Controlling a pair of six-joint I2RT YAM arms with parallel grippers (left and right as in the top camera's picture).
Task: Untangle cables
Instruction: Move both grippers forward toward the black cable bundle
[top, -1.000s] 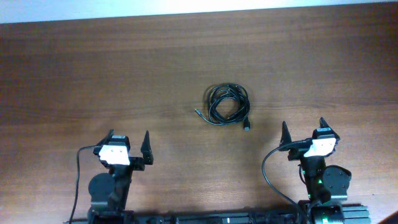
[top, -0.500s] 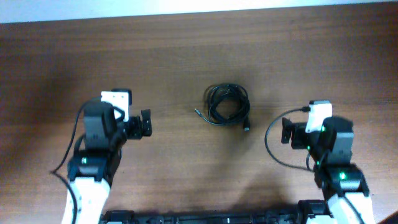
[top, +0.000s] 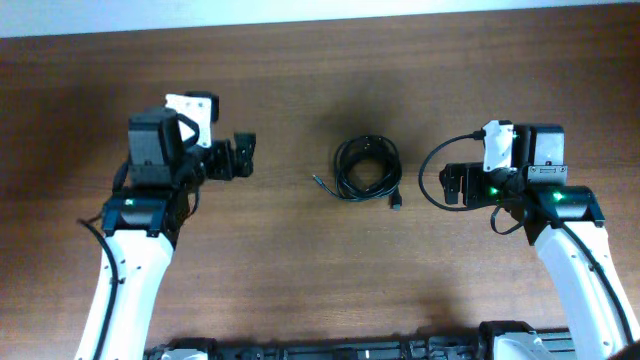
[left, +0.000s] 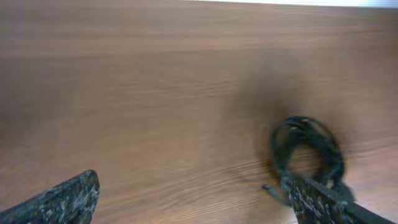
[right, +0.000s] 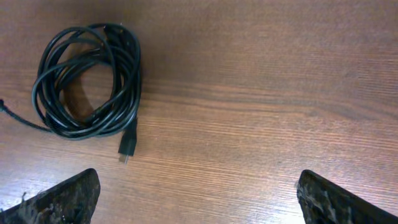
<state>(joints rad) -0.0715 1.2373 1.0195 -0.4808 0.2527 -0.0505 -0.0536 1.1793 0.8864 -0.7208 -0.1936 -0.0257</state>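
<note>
- Wooden table (top: 300, 80): open wood on every side of the coil.
- Coiled black cable (right: 124, 81): the only obstacle, lying flat mid-table between the arms. Its plug (right: 126, 149) juts out toward the near edge.
- Left gripper (top: 240, 157): fingers spread, open wood leading to the coil.
- Right gripper (top: 452, 186): fingers spread, nearer the plug, open lane.

Soft, even light lay on the brown wood-grain desk (top: 300, 80), with faint shadows only. The overhead and right wrist views were fairly sharp; the left wrist view was motion-blurred, smearing the coiled black cable (left: 278, 152) and the desk.
</note>
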